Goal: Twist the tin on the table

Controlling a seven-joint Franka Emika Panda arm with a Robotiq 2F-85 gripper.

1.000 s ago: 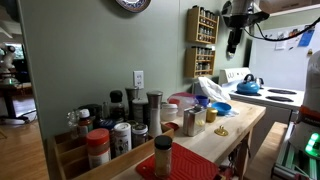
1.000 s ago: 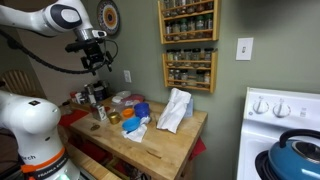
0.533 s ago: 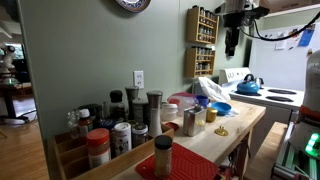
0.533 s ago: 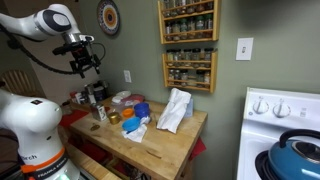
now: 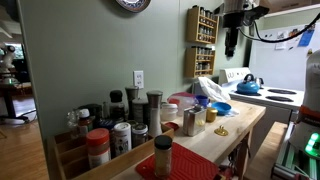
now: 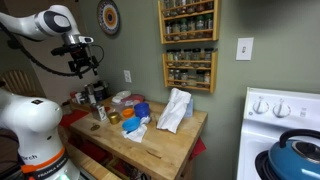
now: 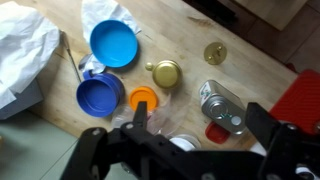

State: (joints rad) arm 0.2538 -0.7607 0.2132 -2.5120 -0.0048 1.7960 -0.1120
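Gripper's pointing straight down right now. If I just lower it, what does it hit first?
Likely the brass lid or the bare table near it under the open gripper, beside the tin, not the tin itself. It hangs high, so depth is unclear.

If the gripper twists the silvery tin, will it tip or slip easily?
Probably tippy: the tin stands upright and narrow. Its dull flat metal sides look smooth, so it may slip. A jar stands close; it might bump that.
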